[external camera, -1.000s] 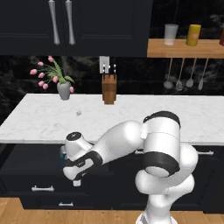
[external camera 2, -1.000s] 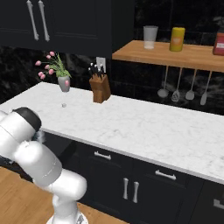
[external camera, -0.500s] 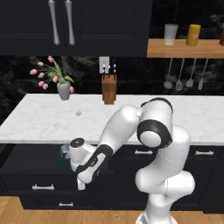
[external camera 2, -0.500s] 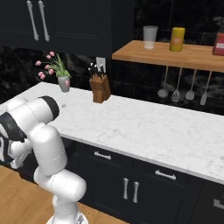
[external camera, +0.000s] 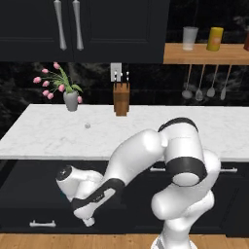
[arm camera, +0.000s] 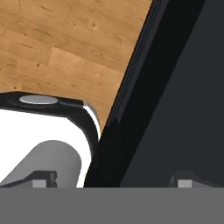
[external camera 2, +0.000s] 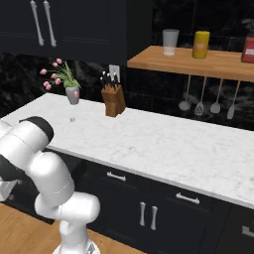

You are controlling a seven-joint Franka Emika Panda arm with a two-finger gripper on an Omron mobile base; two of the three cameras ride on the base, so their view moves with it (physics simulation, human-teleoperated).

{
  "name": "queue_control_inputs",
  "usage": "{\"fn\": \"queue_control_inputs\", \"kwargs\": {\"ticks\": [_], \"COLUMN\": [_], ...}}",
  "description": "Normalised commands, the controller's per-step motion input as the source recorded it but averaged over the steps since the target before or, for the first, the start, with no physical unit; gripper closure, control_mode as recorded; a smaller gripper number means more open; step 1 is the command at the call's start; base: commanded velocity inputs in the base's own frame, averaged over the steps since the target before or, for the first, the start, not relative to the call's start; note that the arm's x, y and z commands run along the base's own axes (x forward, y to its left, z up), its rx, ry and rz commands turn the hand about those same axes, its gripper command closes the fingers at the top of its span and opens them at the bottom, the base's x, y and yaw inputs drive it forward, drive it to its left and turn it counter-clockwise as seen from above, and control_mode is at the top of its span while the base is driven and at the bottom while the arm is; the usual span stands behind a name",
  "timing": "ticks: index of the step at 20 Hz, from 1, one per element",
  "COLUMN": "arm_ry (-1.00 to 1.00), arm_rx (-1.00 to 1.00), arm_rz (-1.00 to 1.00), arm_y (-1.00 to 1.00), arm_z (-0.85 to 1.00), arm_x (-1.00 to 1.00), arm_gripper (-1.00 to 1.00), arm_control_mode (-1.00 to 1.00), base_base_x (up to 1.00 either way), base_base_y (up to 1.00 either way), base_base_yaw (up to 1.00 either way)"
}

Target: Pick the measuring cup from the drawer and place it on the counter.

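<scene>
One white arm bent low before the wide black drawer [external camera: 29, 216], end effector [arm camera: 114, 180] spread apart and empty.
Drawer's inside is too dark to read; the measuring cup's place and heading cannot be told. Long white marble tabletop [external camera: 44, 138] carries a grey vase of pink tulips [external camera: 71, 99], a wooden knife block [external camera: 121, 99] and a tiny grey speck [external camera: 87, 125].

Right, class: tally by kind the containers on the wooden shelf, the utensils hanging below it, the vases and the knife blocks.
Containers: 3 (glass, yellow jar, red box)
Hanging utensils: 4
Vase: 1
Knife block: 1
Total: 9
</scene>
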Motion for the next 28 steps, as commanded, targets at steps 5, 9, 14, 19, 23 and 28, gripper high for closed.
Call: {"fn": "queue_control_inputs", "kwargs": {"ticks": [5,9,14,19,23,28], "arm_ry": [-0.07,-0.01,-0.05,0.02,0.08,0.16], "arm_rx": [-0.04,-0.06,-0.01,-0.08,-0.03,-0.08], "arm_rz": [0.18,0.06,0.04,0.15,0.30,0.43], "arm_y": [-0.47,-0.04,0.15,0.60,0.47,0.19], "arm_z": [0.00,0.52,1.00,1.00,1.00,0.84], "arm_x": [-1.00,-1.00,-0.58,0.35,0.87,0.65], "arm_gripper": [-1.00,-1.00,-1.00,-1.00,-1.00,-1.00], "arm_control_mode": [-1.00,-1.00,-1.00,-1.00,-1.00,-1.00], "base_base_x": [0.00,0.00,0.00,0.00,0.00,0.00], "base_base_y": [0.00,0.00,0.00,0.00,0.00,0.00], "base_base_yaw": [0.00,0.00,0.00,0.00,0.00,0.00]}}
